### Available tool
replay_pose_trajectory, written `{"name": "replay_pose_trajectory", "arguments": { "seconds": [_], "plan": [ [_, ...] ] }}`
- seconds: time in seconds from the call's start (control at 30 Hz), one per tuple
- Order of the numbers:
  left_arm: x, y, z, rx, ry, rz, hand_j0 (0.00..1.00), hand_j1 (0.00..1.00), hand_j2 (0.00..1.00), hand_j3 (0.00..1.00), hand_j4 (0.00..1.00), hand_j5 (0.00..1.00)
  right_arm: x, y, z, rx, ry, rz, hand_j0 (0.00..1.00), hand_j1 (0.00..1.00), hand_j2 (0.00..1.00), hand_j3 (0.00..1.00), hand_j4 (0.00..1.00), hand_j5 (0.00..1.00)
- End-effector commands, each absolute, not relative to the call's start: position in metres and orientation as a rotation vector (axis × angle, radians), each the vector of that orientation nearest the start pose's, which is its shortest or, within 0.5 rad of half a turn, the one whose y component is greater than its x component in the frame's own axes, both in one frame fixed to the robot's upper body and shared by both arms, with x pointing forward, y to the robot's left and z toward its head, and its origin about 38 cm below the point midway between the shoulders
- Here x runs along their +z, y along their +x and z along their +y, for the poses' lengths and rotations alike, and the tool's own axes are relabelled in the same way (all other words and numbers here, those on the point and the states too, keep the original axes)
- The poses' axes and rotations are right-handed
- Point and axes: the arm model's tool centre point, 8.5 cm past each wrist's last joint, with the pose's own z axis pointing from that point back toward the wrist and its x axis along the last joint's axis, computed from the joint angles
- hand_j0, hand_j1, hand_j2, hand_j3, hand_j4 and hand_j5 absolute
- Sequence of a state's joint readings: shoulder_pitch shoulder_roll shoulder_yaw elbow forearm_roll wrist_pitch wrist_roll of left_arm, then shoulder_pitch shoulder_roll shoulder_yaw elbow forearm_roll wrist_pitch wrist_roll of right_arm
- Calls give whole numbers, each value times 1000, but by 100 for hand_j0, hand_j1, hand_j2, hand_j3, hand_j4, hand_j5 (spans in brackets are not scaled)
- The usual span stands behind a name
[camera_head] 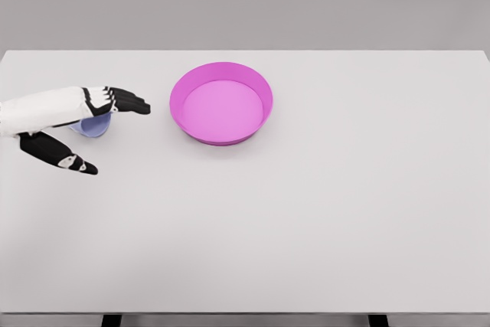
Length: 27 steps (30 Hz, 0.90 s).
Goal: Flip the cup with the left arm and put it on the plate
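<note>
A pale lavender cup [93, 127] sits on the white table at the left, mostly hidden under my left hand [107, 132]. The hand comes in from the left edge and hovers over the cup, black fingers [126, 102] stretched out toward the right and the thumb [67, 158] spread below it. The fingers are open and not closed on the cup. I cannot tell whether the cup stands upright or upside down. A magenta plate [222, 103] with a raised rim lies to the right of the hand, a short gap away, with nothing in it.
The white table [306, 212] spans the whole view; its front edge runs along the bottom and its far edge meets a grey wall.
</note>
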<state>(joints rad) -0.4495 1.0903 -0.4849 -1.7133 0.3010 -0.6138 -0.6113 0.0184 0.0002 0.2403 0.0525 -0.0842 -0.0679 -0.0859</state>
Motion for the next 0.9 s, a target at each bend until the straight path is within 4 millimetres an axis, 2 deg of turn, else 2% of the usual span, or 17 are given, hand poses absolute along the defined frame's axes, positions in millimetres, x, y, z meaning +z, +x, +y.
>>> {"name": "replay_pose_trajectory", "arguments": {
  "seconds": [0.0, 0.03, 0.1, 0.13, 0.2, 0.3, 0.4, 0.47, 0.63, 0.7, 0.87],
  "plan": [
    [281, 359, 326, -1786, -91, -1715, 100, 100, 100, 100, 100, 100, -259, -22, -282, 155, -173, 4, 100, 100, 100, 100, 100, 100],
    [279, 364, 333, -1773, -68, -1697, 100, 100, 100, 100, 100, 100, -259, -22, -282, 157, -174, 6, 100, 100, 100, 100, 100, 100],
    [287, 403, 387, -1665, 136, -1629, 100, 100, 100, 100, 100, 100, -259, -24, -282, 155, -175, 7, 100, 100, 100, 100, 100, 100],
    [283, 410, 387, -1658, 132, -1620, 100, 100, 100, 100, 100, 100, -259, -23, -282, 155, -173, 4, 100, 100, 100, 100, 100, 100],
    [259, 411, 366, -1684, 47, -1595, 100, 100, 100, 100, 100, 100, -259, -24, -282, 155, -173, 7, 100, 100, 100, 100, 100, 100],
    [243, 410, 363, -1723, 40, -1536, 100, 100, 100, 100, 100, 100, -259, -24, -282, 155, -173, 7, 100, 100, 100, 100, 100, 100],
    [241, 414, 376, -1702, 72, -1507, 100, 100, 100, 100, 100, 100, -259, -24, -282, 155, -173, 7, 100, 100, 100, 100, 100, 100],
    [239, 422, 395, -1702, 150, -1447, 100, 100, 100, 100, 100, 100, -259, -24, -282, 155, -173, 7, 100, 100, 100, 100, 100, 100],
    [237, 433, 415, -1723, 242, -1357, 100, 100, 100, 100, 100, 100, -259, -24, -282, 155, -173, 7, 100, 100, 100, 100, 100, 100],
    [236, 440, 409, -1731, 239, -1354, 100, 100, 100, 100, 100, 100, -259, -24, -282, 155, -173, 7, 100, 100, 100, 100, 100, 100],
    [216, 456, 412, -1713, 255, -1294, 100, 100, 100, 100, 100, 100, -259, -24, -282, 155, -173, 7, 100, 100, 100, 100, 100, 100]
  ]
}}
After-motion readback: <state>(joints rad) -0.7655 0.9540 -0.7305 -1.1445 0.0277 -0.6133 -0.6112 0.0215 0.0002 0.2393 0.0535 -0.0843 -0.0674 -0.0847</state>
